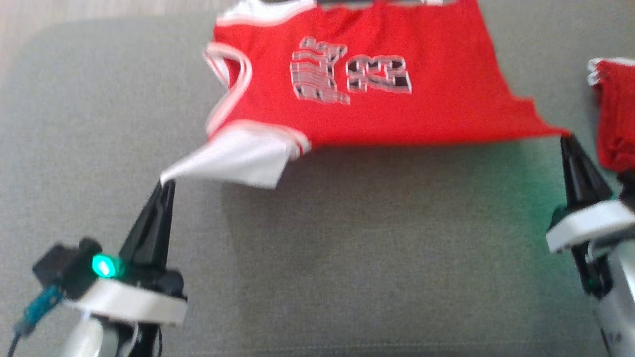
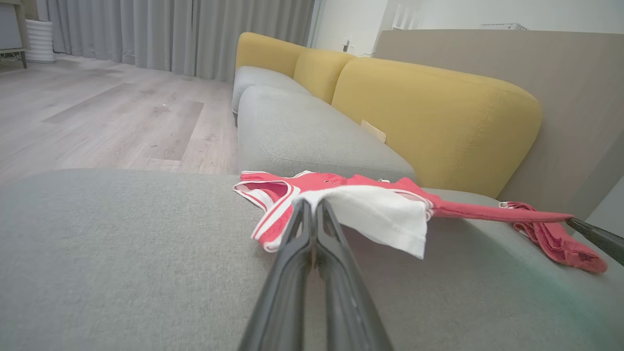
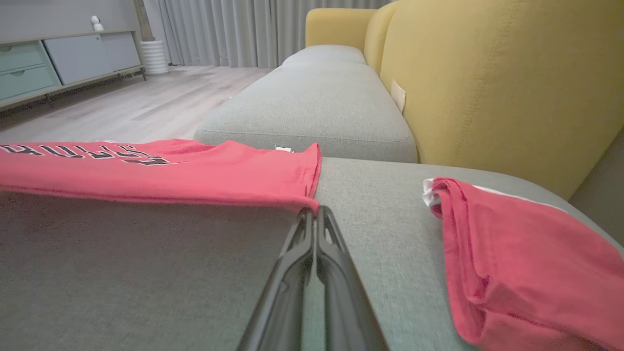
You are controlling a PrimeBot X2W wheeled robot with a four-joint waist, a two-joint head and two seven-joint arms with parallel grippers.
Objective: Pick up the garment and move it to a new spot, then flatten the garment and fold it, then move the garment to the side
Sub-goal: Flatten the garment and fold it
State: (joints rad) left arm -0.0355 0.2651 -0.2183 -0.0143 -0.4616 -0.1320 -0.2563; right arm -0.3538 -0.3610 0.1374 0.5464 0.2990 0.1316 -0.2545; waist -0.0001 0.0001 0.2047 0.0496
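Note:
The garment point(image 1: 377, 99) is a red sleeveless jersey with white trim and a printed number, held stretched above the grey cushion point(image 1: 347, 258). My left gripper point(image 1: 166, 182) is shut on its white corner point(image 2: 380, 214) at the near left. My right gripper point(image 1: 565, 138) is shut on the red hem corner point(image 3: 307, 195) at the near right. The jersey's near edge hangs lifted between the two grippers and its far part rests on the cushion. In the left wrist view my left gripper point(image 2: 312, 202) pinches the white cloth, and in the right wrist view my right gripper point(image 3: 314, 210) pinches the red edge.
A second red garment point(image 1: 615, 114) lies folded at the right edge of the cushion, close to my right arm. Yellow backrests point(image 3: 487, 83) run along the sofa's right side. Wooden floor point(image 2: 97, 112) lies beyond the cushion's left edge.

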